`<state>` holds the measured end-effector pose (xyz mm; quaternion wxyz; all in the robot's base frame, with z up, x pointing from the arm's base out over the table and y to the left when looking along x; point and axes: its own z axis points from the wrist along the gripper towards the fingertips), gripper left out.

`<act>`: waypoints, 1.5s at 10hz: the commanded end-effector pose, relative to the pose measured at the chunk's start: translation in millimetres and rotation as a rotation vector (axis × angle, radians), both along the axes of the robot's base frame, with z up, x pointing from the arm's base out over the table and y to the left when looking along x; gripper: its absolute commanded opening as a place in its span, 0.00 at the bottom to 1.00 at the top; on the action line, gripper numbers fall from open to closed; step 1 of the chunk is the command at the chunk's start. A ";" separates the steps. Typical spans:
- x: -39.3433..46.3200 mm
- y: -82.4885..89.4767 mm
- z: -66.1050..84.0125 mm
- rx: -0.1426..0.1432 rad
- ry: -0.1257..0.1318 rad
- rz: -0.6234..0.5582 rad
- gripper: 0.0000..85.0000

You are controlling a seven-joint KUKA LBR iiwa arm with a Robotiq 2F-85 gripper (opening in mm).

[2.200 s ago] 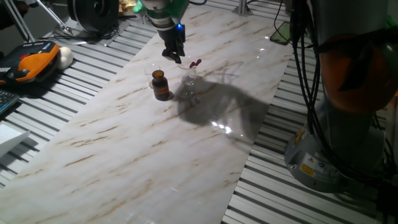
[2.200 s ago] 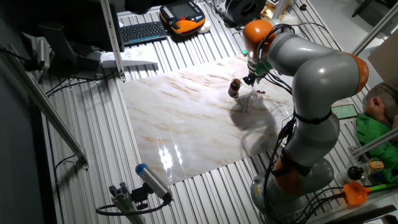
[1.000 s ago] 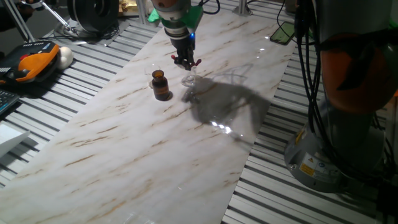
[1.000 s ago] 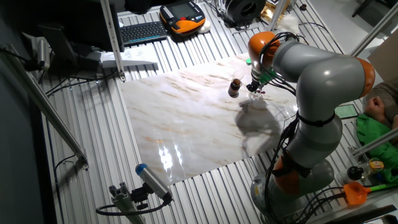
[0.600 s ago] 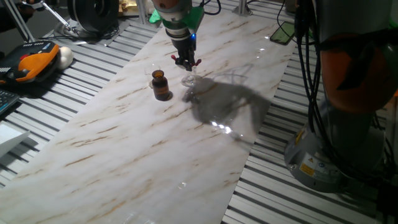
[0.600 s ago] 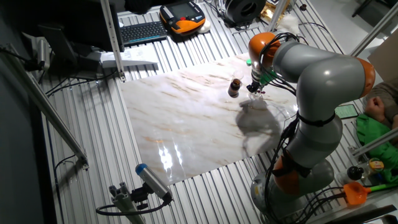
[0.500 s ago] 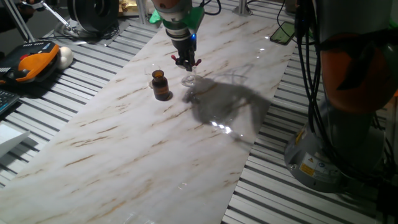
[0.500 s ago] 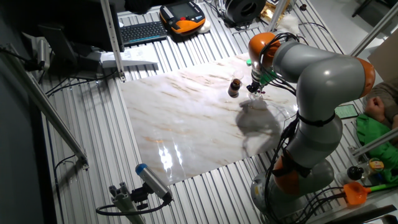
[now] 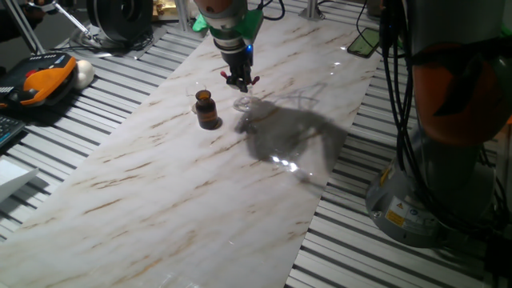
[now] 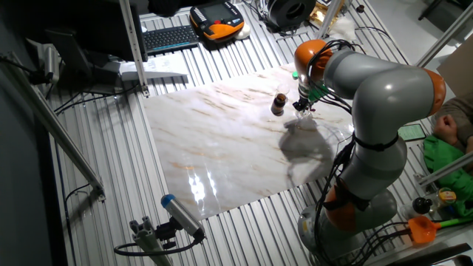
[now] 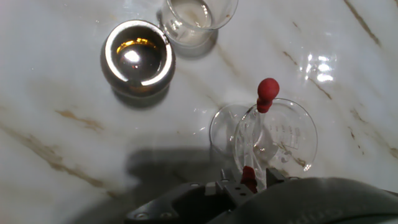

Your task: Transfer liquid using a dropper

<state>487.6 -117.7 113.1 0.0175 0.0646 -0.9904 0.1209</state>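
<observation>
My gripper point(image 9: 238, 82) point(image 10: 301, 106) hangs low over a small clear beaker point(image 9: 244, 104) point(image 11: 292, 137) to the right of a brown bottle point(image 9: 207, 110) point(image 10: 278, 104) point(image 11: 137, 56). In the hand view the gripper point(image 11: 247, 185) is part open at the red bulb of the dropper point(image 11: 249, 176), whose clear stem reaches down into the beaker. A second dropper point(image 11: 267, 92) leans on the beaker's far rim with its red bulb sticking out. The bottle stands open, with dark liquid showing inside.
Another clear glass point(image 11: 199, 15) stands beside the bottle. Everything sits on a marble board point(image 9: 160, 200) over a slatted metal table. An orange and black handset point(image 9: 36, 84) and a keyboard point(image 10: 170, 37) lie off the board. The arm's base point(image 9: 448, 160) rises at the right.
About two seconds ago the gripper was higher and closer to the bottle; it has moved right and down over the beaker. Over the last second nothing has visibly moved.
</observation>
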 end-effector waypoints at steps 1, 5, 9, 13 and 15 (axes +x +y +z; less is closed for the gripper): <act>0.5 -0.3 0.1 0.002 0.003 0.002 0.20; 5.3 -2.5 2.4 0.010 0.017 0.014 0.20; 12.8 -2.3 12.7 0.015 0.036 0.014 0.20; 21.8 0.2 32.2 0.009 0.055 0.005 0.20; 22.6 2.3 44.6 0.035 0.055 -0.023 0.20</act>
